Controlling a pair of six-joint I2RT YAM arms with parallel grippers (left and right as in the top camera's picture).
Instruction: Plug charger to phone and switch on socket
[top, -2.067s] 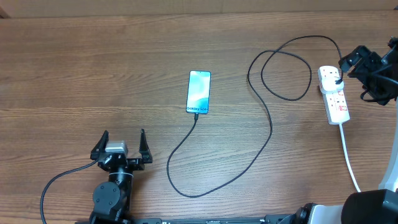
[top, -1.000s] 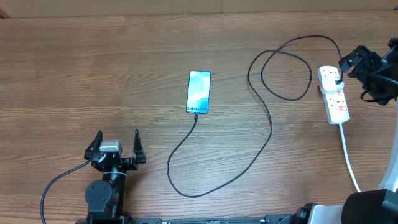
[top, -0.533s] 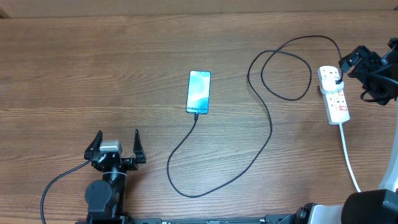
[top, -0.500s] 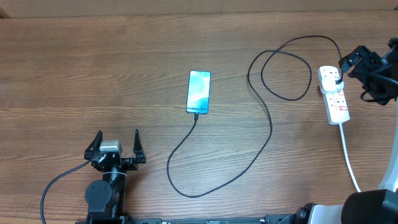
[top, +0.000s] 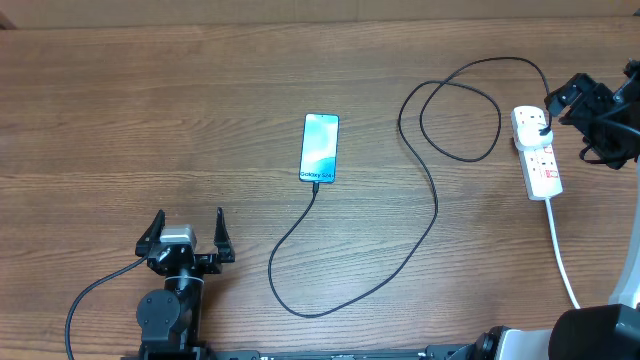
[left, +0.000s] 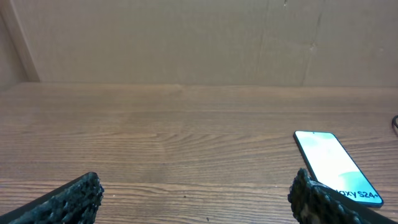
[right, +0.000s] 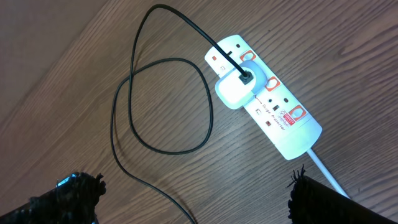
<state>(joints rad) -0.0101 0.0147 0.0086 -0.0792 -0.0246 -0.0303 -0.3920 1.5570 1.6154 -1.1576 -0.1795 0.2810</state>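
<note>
Socket (top: 537, 153): white strip at the right side of the table (top: 150, 100), long axis running away from the robot and back, with the lead leaving the near end. A white adapter (right: 233, 90) sits in the middle outlet. You should find the strip light and prone to skid, so press its red-marked rocker straight down rather than grip it (you cannot tell from here which rocker serves that outlet). Right gripper (right: 193, 186): fingers spread, empty, hovering over the strip. Charger (top: 435, 215): limp black cable looping from adapter to phone (top: 320, 148), tip apparently seated at the phone's near edge. Phone: mid-table, screen up, long axis likewise away-and-back; slick and thin, so leave it. Left gripper (top: 191, 215): spread, empty, near-left, well apart.
</note>
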